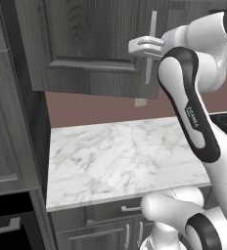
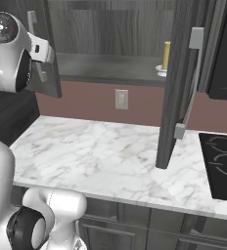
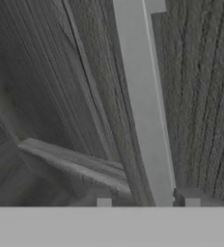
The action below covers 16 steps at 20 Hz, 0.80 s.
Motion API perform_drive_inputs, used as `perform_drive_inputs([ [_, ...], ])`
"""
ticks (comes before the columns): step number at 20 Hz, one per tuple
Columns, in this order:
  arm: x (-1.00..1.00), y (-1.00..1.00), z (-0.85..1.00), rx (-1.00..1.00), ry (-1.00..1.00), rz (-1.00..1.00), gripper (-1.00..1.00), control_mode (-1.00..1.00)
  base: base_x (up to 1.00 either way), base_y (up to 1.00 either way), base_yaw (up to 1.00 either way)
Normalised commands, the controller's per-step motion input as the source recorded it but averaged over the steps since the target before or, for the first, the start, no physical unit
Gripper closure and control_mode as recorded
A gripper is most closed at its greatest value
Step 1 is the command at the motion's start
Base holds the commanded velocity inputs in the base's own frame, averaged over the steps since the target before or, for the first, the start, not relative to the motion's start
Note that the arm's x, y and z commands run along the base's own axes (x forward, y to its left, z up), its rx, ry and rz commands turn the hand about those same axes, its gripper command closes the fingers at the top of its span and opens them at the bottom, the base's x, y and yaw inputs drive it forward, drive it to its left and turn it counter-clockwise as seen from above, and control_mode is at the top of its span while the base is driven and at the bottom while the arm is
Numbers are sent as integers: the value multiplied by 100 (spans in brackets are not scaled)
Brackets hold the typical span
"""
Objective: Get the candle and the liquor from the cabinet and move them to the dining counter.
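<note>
A half-open cabinet door [image 2: 176, 83] is standing at the right of the frame, just beside the candle [image 2: 166, 55] on the shelf. At upper left, well apart from it, the claw [image 1: 147, 47] is open around the other door's handle [image 3: 145, 106].

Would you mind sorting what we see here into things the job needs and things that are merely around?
Job:
- candle on the cabinet shelf
- cabinet, right door swung open
- gripper at the left door's bar handle

Just around:
- marble counter
- wall outlet
- cooktop
</note>
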Motion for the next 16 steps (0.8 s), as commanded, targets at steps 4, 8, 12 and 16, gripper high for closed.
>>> perform_drive_inputs([
  [4, -65, 51, 1, 0, 1, 8, 100, -100, 0, 0, 0],
  [8, -67, 55, 0, 0, 0, 6, 100, -100, 0, 0, 0],
  [12, -67, 57, 0, 0, 0, 6, 100, -100, 0, 0, 0],
  [16, -54, 38, 3, 0, 0, 5, 100, -100, 0, 0, 0],
])
